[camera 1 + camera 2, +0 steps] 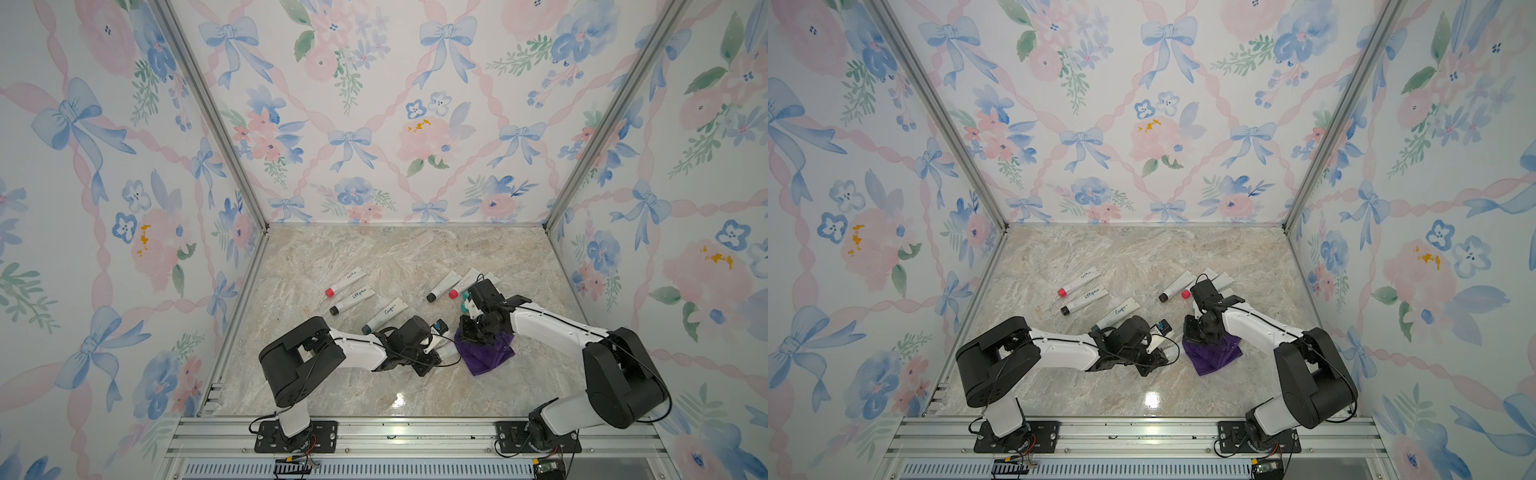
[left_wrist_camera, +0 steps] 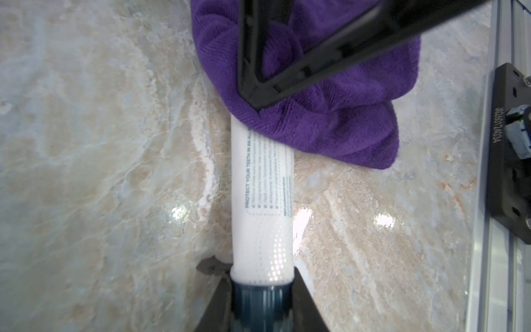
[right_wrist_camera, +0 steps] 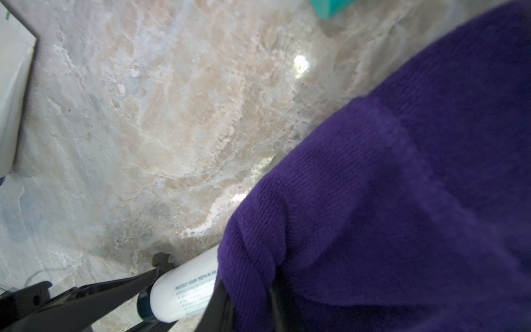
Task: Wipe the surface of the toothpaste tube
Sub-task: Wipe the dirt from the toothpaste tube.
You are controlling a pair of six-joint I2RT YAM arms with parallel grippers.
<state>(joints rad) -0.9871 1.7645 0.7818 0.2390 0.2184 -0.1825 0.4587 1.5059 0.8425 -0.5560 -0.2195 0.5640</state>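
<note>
Near the front middle of the desk (image 1: 332, 386), my left gripper (image 2: 260, 299) pinches the toothpaste tube (image 2: 263, 201) at its dark blue cap, which I judge the stiffest hold. The white, teal-printed body looks light, soft and slick. My right gripper (image 3: 250, 304) clamps the purple cloth (image 2: 330, 129) draped over the tube's far end.

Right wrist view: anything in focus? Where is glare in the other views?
Right wrist view: the purple microfibre cloth looms soft and close, fine print on the white plastic toothpaste tube blurred. Left wrist view: tube headline legible, glare patches on the marble-patterned tabletop. In both top views: sharp, one reflection near the front edge.
</note>
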